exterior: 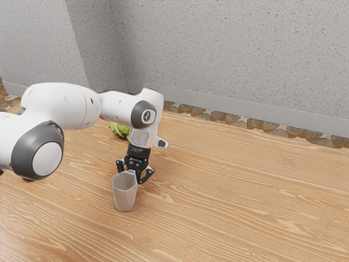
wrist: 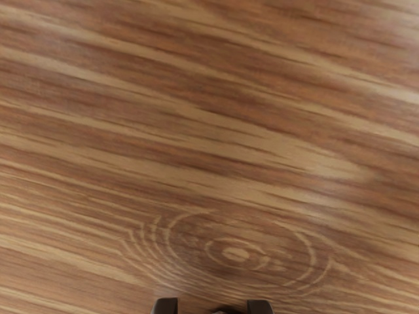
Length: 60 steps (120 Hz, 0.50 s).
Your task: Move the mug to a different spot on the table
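A grey, faceted mug (exterior: 124, 192) stands upright on the wooden table (exterior: 234, 185). My black gripper (exterior: 134, 174) points down just behind the mug's rim, on the side toward the exterior view's right, very close to it. Its fingers stand apart and I see nothing between them. In the wrist view the two fingertips (wrist: 165, 305) show at the edge over bare wood grain (wrist: 216, 150), with a faint dark shadow on the wood right under my hand.
A green object (exterior: 118, 130) lies on the table behind my arm, near the grey wall (exterior: 229, 49). A stony strip (exterior: 262, 124) borders the table's far edge. Open wood stretches toward the exterior view's right.
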Motion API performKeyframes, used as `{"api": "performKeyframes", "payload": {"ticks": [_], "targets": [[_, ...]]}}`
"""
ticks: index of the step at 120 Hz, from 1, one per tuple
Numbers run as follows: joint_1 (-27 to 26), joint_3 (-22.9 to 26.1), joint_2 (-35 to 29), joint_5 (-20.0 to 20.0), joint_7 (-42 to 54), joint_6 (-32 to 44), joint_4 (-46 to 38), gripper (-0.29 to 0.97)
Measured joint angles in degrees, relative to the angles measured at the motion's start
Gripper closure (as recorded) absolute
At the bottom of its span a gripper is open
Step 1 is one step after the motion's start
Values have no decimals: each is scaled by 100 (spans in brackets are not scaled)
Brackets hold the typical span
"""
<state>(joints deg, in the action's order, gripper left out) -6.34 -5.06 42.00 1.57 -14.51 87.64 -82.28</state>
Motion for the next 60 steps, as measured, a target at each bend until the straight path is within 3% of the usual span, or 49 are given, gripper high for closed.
{"api": "performKeyframes", "payload": {"ticks": [42,60], "targets": [[1,-2,-30,70,-33,28,-1,24],[-6,4,-154,77,-27,31,-1,12]]}}
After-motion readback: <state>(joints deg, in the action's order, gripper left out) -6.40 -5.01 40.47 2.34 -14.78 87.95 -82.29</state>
